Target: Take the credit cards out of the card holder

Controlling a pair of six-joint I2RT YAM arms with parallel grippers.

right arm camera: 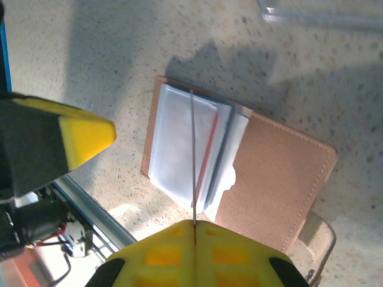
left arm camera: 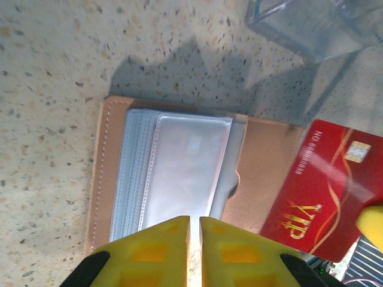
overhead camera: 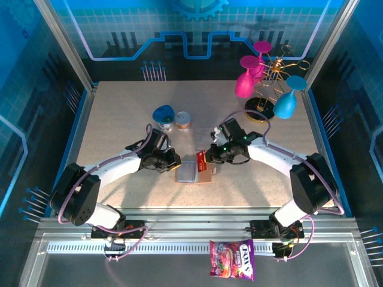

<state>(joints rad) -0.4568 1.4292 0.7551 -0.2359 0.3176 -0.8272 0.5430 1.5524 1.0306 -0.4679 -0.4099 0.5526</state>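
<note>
I see the card holder (overhead camera: 190, 173) lying open and flat mid-table (overhead camera: 119, 119), long axis 9-to-3. The red card (left arm camera: 323, 197) sits at its 2 o'clock, clamped in the right gripper (right arm camera: 194, 226), whose arm reaches in from 4. The left gripper (left arm camera: 194, 230) comes from 8, pads nearly together at the holder's edge; I cannot tell whether it pinches.

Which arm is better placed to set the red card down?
Right. The right gripper is shut on the red card, already out of the card holder; the left gripper sits slightly open at its edge.
</note>
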